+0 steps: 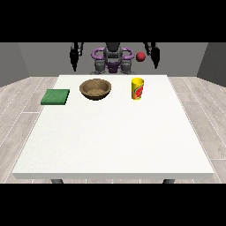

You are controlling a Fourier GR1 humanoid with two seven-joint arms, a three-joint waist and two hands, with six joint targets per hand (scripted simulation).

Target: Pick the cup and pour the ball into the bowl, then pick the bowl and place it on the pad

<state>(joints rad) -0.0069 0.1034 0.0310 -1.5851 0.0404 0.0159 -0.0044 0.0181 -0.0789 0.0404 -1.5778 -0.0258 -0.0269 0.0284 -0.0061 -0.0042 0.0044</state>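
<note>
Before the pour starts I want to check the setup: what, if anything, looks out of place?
The red ball is not in the cup. It shows above and behind the cup, level with the hand at the view's right, off the table.

A white desk (pixel 114 137) is showing against a pale grey wood-plank floor (pixel 17 106) and grey walls. A green pad (pixel 55 97) is lying beside a brown bowl (pixel 95 88) that is showing a wood grain. A yellow cup (pixel 137 88) is showing a red and green mark. A red ball (pixel 141 56) is showing above it. The robot (pixel 113 59) is appearing black and grey with purple rings, its hands black.
</note>
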